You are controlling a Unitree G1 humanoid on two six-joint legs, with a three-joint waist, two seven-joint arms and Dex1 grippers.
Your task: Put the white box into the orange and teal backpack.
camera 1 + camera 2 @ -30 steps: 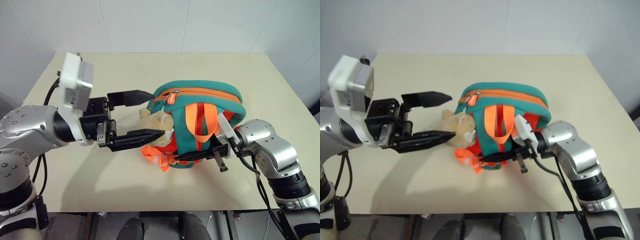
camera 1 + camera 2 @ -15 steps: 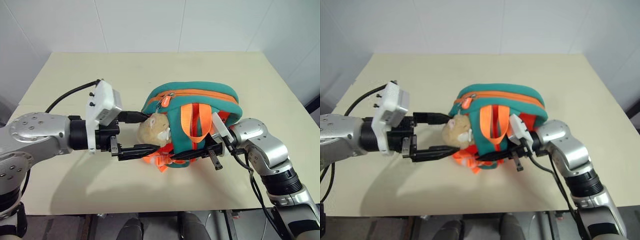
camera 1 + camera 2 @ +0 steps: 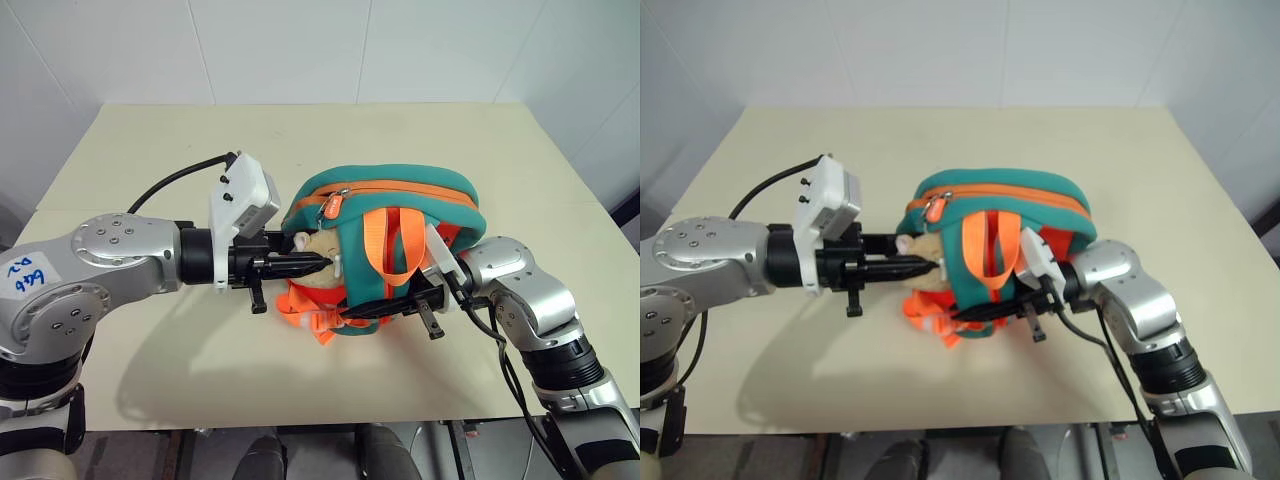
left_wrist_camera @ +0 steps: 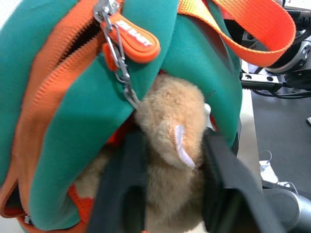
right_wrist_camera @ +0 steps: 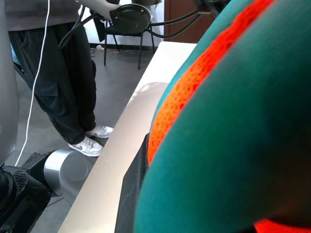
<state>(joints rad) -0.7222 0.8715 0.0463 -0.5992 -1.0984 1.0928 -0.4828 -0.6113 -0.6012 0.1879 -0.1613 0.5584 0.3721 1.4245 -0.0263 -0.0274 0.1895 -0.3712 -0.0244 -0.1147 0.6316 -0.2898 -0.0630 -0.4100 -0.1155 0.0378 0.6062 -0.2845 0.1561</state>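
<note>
my left end effector (image 3: 318, 262) is pinching the plush toy (image 3: 322, 248) on the backpack (image 3: 400, 190) mid frame, right end effector (image 3: 350, 312) clamped on its lower edge. next: close the zip.

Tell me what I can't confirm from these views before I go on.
- White box: whether it lies inside the backpack; the fabric hides any contents.
- Zipper: partly open, the gap too dark to see inside, left wrist view.
- Right end effector: fingers run under the backpack's lower edge; what they pinch is covered.
- Left end effector: fingers flank the plush toy; its lower part is cut off.
</note>
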